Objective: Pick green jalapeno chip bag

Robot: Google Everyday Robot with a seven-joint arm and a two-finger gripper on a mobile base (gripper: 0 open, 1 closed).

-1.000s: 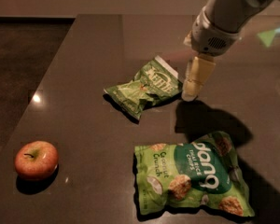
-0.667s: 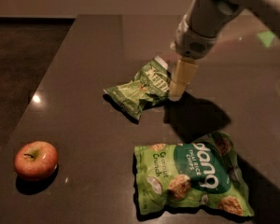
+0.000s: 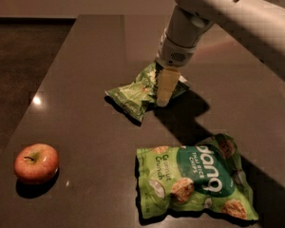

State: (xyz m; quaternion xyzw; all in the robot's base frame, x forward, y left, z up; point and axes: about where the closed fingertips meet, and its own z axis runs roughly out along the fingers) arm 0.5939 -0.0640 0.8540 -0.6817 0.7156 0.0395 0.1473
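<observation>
The green jalapeno chip bag (image 3: 133, 93) is a small crumpled green foil bag lying on the dark table (image 3: 85, 56) near its middle. My gripper (image 3: 163, 99) hangs from the white arm that comes in from the upper right. It is down over the right half of the bag, with its pale tip at the bag's near edge and covering part of the bag. Nothing is lifted; the bag rests on the table.
A larger, flat green "dang" rice-chips bag (image 3: 194, 182) lies at the front right. A red apple (image 3: 36, 162) sits at the front left. The table's left edge runs diagonally next to a dark floor (image 3: 19, 61).
The gripper has moved left and down, from beside the small bag's right end to over the bag. The bags and the apple have not moved.
</observation>
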